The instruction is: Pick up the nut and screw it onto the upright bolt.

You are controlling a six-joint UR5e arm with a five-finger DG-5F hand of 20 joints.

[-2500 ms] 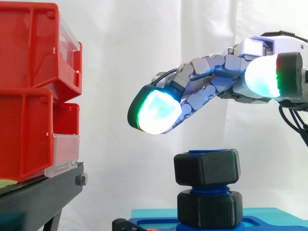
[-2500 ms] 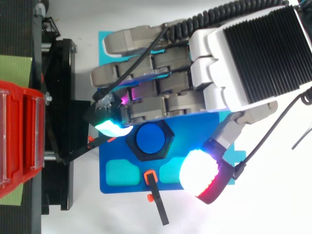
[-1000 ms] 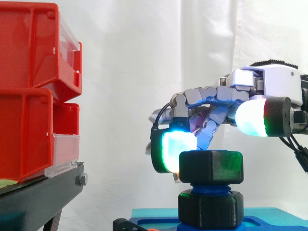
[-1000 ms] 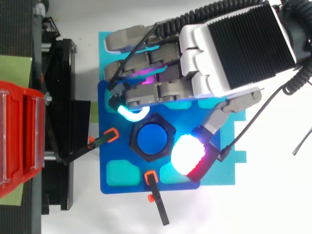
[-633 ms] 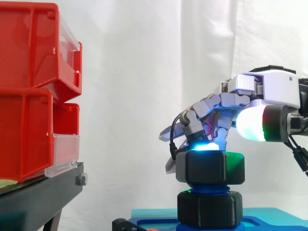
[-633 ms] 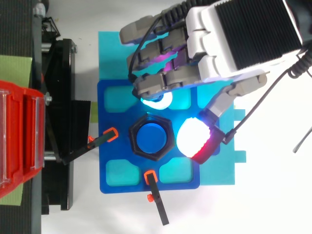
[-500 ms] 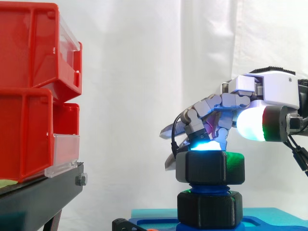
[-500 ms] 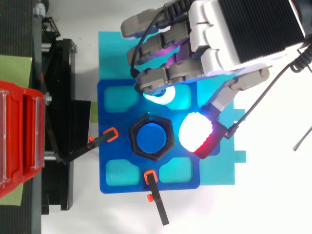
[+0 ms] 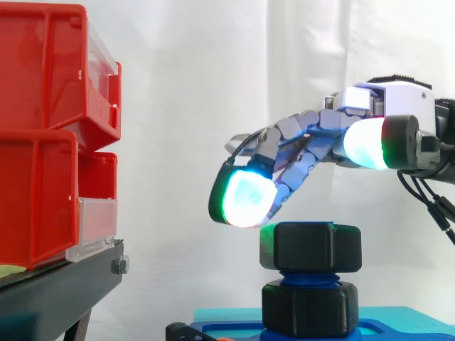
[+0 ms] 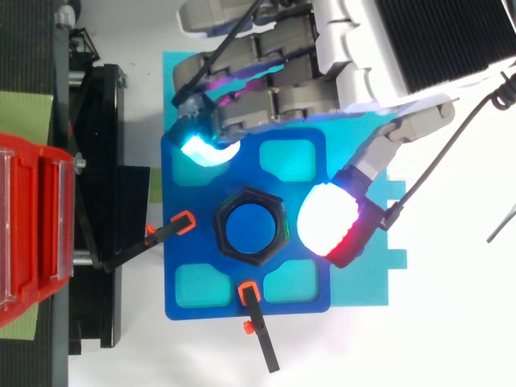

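hand has come up off the nut since half a second ago. then its fingers were curled down with a glowing pad on the nut's top edge; now they're partly uncurled and forward. the nut sits at the same height on the bolt as before.

hand is open, fingers partly bent and curving downward, holding nothing. in the side view the leading fingertip pad, glowing white-green, hangs above and to the left of the nut with a clear gap. the thumb pad sits higher, off to the right.

from above, the cyan finger pad is over a corner of the blue plate, on the side toward the black stand. the thumb pad, white with a red edge, is just beside the nut's right flank. can't tell from this view whether they touch, but the side view shows the thumb well above the nut.

nut is threaded on the upright blue bolt, whose top shows through the nut's bore. blue thread is visible between the nut and a second black hex piece below it, which sits on the plate.

two black clamp arms with orange tips point at the nut from the plate's edges. red bins are stacked on the stand at left.
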